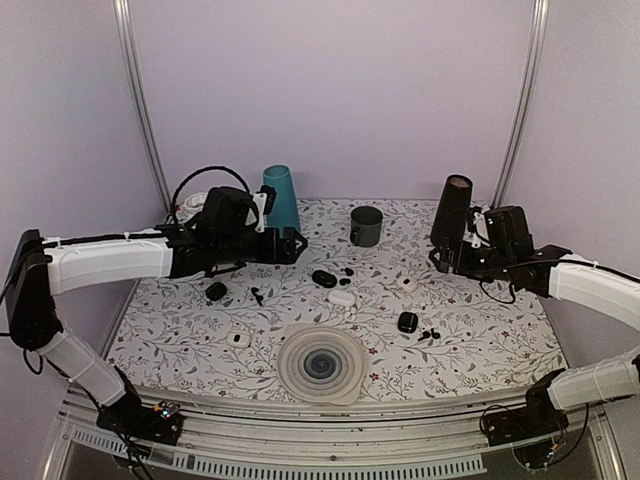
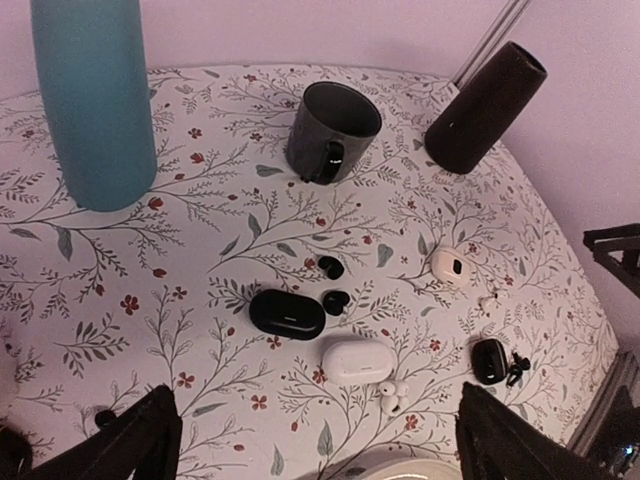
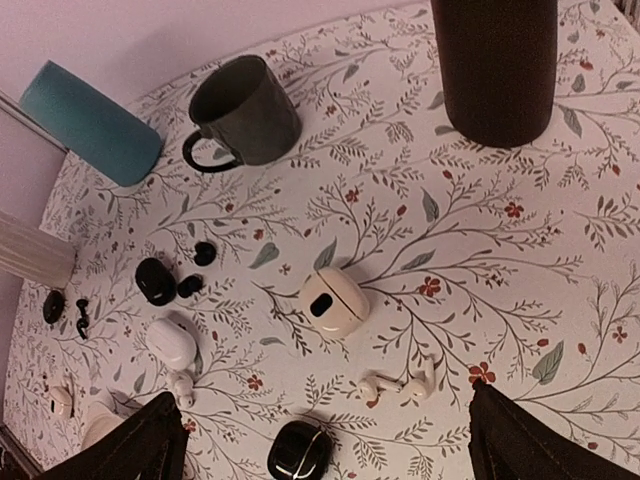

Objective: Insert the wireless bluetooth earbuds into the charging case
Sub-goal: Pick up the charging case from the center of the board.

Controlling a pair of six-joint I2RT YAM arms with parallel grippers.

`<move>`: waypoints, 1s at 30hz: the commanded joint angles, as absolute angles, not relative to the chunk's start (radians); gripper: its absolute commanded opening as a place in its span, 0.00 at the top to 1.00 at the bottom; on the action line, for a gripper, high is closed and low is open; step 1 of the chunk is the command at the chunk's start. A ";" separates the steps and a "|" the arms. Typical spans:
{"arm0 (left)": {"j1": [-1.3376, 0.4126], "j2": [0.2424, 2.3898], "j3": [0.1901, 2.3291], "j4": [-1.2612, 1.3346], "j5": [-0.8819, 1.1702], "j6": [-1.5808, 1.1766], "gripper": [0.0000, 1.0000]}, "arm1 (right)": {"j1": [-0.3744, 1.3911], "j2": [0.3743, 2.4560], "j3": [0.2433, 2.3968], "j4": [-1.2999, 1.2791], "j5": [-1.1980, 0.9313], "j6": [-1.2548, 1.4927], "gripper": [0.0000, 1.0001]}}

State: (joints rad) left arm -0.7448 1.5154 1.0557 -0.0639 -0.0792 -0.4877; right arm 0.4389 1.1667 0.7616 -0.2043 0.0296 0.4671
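Both claws hang released above the bench with nothing between their fingers: the left claw (image 2: 318, 420) over the left-hand middle, the right claw (image 3: 325, 400) over the right side. Neither touches anything.

Nearest the arms lies a ribbed round disc (image 1: 320, 365), with a small white case (image 1: 238, 339) near its left. A little further off, on the right, a square black case (image 1: 407, 322) sits with a pair of black earbuds (image 1: 428, 334) just beside it. Behind the disc, a white oval case (image 2: 357, 361) has white earbuds (image 2: 390, 395) loose at its near edge. Just past it, a black oval case (image 2: 287, 313) has two more black buds (image 2: 335, 301) close by on its right side. Both oval lids look shut. Off to the right, a round white case (image 3: 333, 300) lies with another white pair (image 3: 400, 387) near it. At the back stand a teal cup (image 1: 282, 200), a dark mug (image 1: 366, 226) and a dark tumbler (image 1: 452, 210).

Every earbud in view lies on the bench outside a case, so I judge the work to be at its opening step: choosing a bud and closing in.

The next move calls for one claw to drop straight over a single bud and pinch it gently, since so small and glossy a thing may well skid away. The matching case probably needs its lid raised first, with the other claw steadying it.
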 commanded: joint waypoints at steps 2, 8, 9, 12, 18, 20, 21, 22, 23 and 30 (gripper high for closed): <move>-0.759 1.518 1.054 0.029 0.001 -0.487 0.04 | 0.469 1.271 0.738 -0.256 -0.012 0.502 0.01; -0.759 1.490 1.001 0.074 0.045 -0.504 0.04 | 0.510 1.374 0.763 -0.266 -0.047 0.553 0.10; -0.759 1.486 0.998 0.077 0.050 -0.505 0.04 | 0.535 1.379 0.766 -0.278 -0.029 0.583 0.12; -0.759 1.476 0.998 0.083 0.078 -0.501 0.04 | 0.612 1.393 0.773 -0.300 0.021 0.662 0.20; -0.758 1.486 1.007 0.093 0.135 -0.513 0.04 | 0.680 1.468 0.794 -0.320 0.077 0.755 0.33; -0.758 1.491 1.006 0.102 0.142 -0.524 0.04 | 0.687 1.487 0.804 -0.324 0.085 0.761 0.36; -0.758 1.494 1.007 0.104 0.143 -0.530 0.04 | 0.687 1.495 0.816 -0.325 0.089 0.759 0.38; -0.758 1.500 1.011 0.105 0.143 -0.536 0.04 | 0.688 1.505 0.825 -0.327 0.094 0.750 0.40; -0.757 1.506 1.013 0.106 0.146 -0.542 0.04 | 0.687 1.518 0.837 -0.333 0.101 0.741 0.41; -0.758 1.540 1.018 0.139 0.146 -0.595 0.04 | 0.687 1.606 0.894 -0.370 0.097 0.676 0.53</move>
